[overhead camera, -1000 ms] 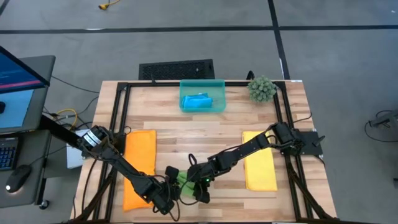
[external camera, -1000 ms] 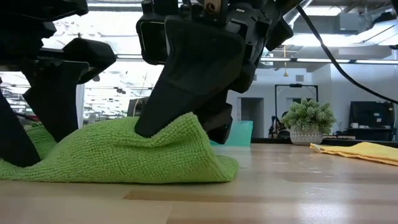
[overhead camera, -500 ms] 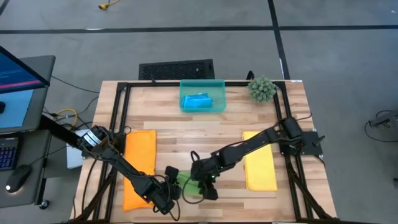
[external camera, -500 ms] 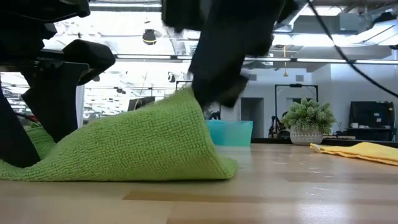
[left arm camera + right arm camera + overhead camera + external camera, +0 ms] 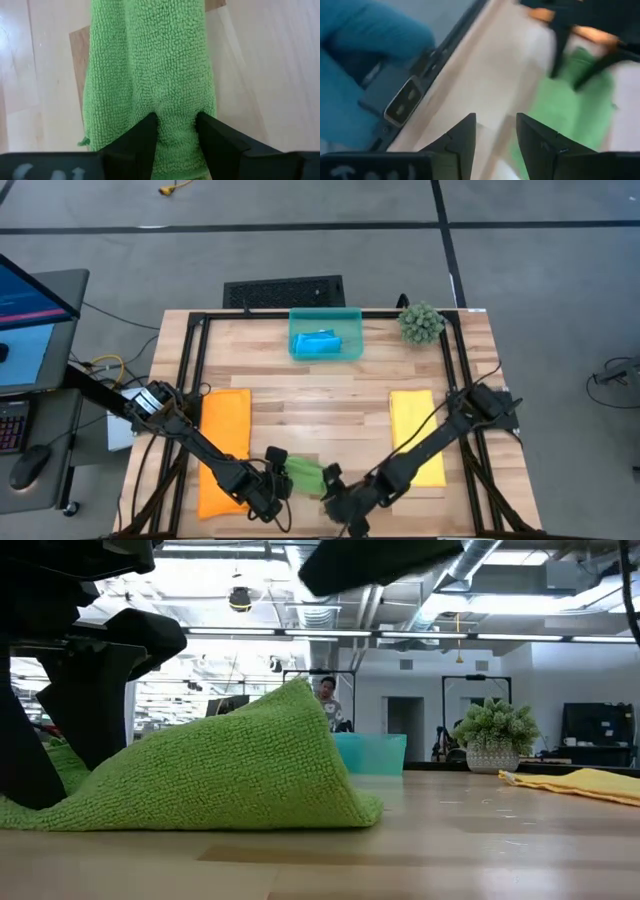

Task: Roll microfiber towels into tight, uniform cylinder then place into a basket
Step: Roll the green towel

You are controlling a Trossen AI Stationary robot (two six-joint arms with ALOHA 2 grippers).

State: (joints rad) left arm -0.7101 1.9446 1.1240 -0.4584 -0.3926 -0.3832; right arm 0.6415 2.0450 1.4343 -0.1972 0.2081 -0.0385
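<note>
The green towel (image 5: 303, 474) lies bunched near the table's near edge. In the low view its right part stands up in a peak (image 5: 298, 690). My left gripper (image 5: 272, 485) is shut on its left end. My right gripper (image 5: 338, 502) hovers open just right of the towel, toward the near edge, touching nothing; its fingers (image 5: 462, 132) have nothing between them. The teal basket (image 5: 325, 315) at the far edge holds a rolled blue towel (image 5: 318, 343). An orange towel (image 5: 222, 450) lies flat at the left and a yellow towel (image 5: 417, 437) at the right. My left gripper pinches the green towel's left end (image 5: 177, 107) between its two fingers (image 5: 149, 127), with bunched cloth of several layers between them. The fingers slant down from the table's left and lie along the towel. The towel rests on the table, slack, its right part humped up.
A spiky green plant ball (image 5: 421, 323) stands at the far right corner. A black frame rail (image 5: 195, 370) runs along the table's edges. Bare wood lies between the towels and the basket. A blue shape (image 5: 365, 65) shows beyond the near edge in the right wrist view.
My right gripper drew the green towel's right part up into a peak, let go, then rose and swung toward the table's near right, rolling its wrist. The towel keeps its peak; its left end stays in my left gripper.
</note>
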